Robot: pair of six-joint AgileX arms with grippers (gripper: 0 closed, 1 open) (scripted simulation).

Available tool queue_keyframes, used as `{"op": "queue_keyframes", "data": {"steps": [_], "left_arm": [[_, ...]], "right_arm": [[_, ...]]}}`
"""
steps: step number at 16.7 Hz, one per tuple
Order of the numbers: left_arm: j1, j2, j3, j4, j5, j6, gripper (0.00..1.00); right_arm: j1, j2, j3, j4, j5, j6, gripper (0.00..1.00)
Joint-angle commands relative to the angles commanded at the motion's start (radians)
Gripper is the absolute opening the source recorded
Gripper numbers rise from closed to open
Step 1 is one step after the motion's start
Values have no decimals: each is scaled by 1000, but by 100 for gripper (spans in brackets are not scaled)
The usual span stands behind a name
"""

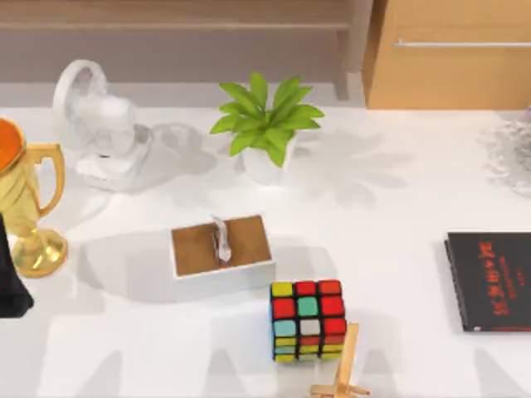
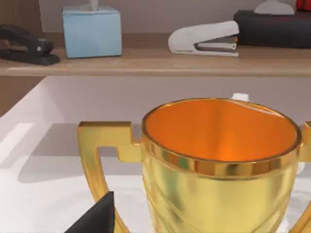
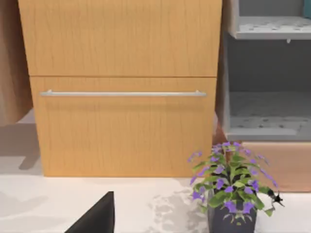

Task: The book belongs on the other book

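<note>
The other book (image 1: 489, 280), thin and black with red characters on its cover, lies flat at the table's right edge. The book is out of view. My left arm (image 1: 10, 286) is a dark shape at the table's left edge, close in front of the gold trophy (image 1: 29, 203). In the left wrist view a dark corner of my left gripper (image 2: 95, 218) sits low in front of the trophy (image 2: 218, 165). A dark corner of my right gripper (image 3: 95, 216) hangs over the white table, facing a wooden cabinet (image 3: 121, 87).
A brown-topped tissue box (image 1: 221, 253) and a colour cube (image 1: 308, 319) stand mid-table, with a wooden stand (image 1: 344, 369) at the front. A white fan (image 1: 95, 124) and a green plant (image 1: 265, 124) stand behind. A purple-flowered pot (image 3: 233, 194) stands near the cabinet. A shelf (image 2: 155, 60) holds staplers.
</note>
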Motion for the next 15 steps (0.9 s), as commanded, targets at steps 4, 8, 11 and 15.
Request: {"op": "queue_keyframes", "data": {"steps": [4,8,11,15], "left_arm": [[0,0,0,0,0,0,100],[0,0,0,0,0,0,100],[0,0,0,0,0,0,100],[0,0,0,0,0,0,100]], "right_arm": [[-11,31,30,14,-9,-1,100],[-67,221,203,88,-61,-3,100],[-130,475,393,165,-120,-3,100],[-228,916,683,282,-209,-2,100]]}}
